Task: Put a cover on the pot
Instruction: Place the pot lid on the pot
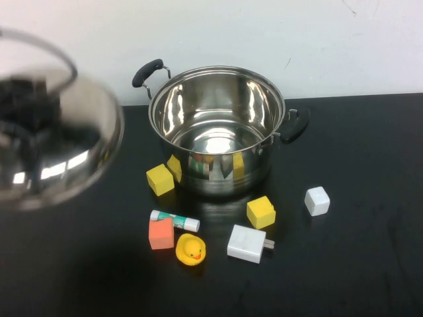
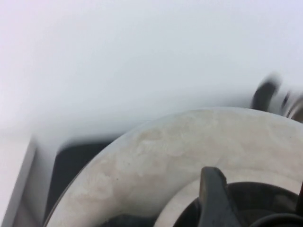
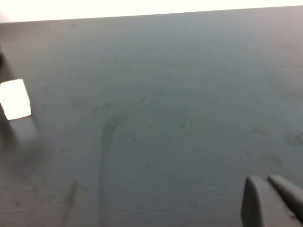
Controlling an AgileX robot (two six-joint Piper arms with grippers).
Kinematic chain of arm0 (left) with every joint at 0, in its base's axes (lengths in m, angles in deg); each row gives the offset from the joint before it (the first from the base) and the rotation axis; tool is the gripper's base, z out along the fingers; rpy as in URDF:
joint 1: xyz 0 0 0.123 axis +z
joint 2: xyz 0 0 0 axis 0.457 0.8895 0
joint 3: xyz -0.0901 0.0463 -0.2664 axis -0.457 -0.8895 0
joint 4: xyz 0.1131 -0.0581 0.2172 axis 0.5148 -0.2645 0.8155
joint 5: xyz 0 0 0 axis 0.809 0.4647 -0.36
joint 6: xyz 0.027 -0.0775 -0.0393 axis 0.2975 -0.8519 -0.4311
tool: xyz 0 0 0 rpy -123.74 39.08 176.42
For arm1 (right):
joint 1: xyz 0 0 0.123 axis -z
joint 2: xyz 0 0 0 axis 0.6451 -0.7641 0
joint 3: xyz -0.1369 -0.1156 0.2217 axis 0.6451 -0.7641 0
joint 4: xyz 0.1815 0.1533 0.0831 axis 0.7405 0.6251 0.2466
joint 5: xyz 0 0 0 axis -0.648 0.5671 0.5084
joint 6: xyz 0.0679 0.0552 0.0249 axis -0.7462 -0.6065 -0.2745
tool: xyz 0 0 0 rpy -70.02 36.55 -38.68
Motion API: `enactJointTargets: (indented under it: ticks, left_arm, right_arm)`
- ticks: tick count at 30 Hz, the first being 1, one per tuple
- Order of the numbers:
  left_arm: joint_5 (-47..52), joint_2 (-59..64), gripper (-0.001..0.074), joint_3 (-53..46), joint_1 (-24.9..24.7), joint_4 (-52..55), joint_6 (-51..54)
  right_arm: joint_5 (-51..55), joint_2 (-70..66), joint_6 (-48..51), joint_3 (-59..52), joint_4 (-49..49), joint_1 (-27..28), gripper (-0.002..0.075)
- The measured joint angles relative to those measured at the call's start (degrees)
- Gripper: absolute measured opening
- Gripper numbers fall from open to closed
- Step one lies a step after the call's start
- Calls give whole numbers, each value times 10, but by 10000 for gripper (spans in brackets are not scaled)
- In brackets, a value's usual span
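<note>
The pot (image 1: 218, 129), large, shiny steel and open-topped, stands at the middle of the black table with a black handle (image 1: 147, 72) on each side. The domed steel lid (image 1: 63, 155) hangs in the air to the pot's left, well above the table and blurred. My left gripper (image 1: 23, 105) is shut on its black knob. In the left wrist view one dark finger (image 2: 213, 196) presses the knob (image 2: 255, 198) on the lid's dome (image 2: 156, 161), and a pot handle (image 2: 265, 94) shows beyond. My right gripper (image 3: 266, 185) hovers shut over bare table.
Small things lie in front of the pot: two yellow blocks (image 1: 160, 179) (image 1: 260, 212), an orange block (image 1: 161, 233), a glue stick (image 1: 174, 220), a rubber duck (image 1: 191, 249), a white charger (image 1: 247, 244) and a white cube (image 1: 317, 201) (image 3: 15, 99).
</note>
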Motion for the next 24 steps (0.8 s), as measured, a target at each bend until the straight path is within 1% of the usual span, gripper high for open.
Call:
enactJointTargets:
  ticks: [4, 11, 14, 17, 24]
  left_arm:
    - [10, 41, 314, 87, -31, 1, 0]
    - [15, 170, 314, 230, -122, -4, -1]
    - [24, 231, 314, 279, -152, 6, 2]
    - [33, 284, 314, 324, -173, 17, 4]
    - [35, 377, 314, 410, -193, 22, 7]
  right_arm:
    - [0, 0, 0, 0, 0, 0, -2]
    - [0, 0, 0, 0, 0, 0, -2]
    - [0, 0, 0, 0, 0, 0, -2]
    - [0, 0, 0, 0, 0, 0, -2]
    - [0, 0, 0, 0, 0, 0, -2]
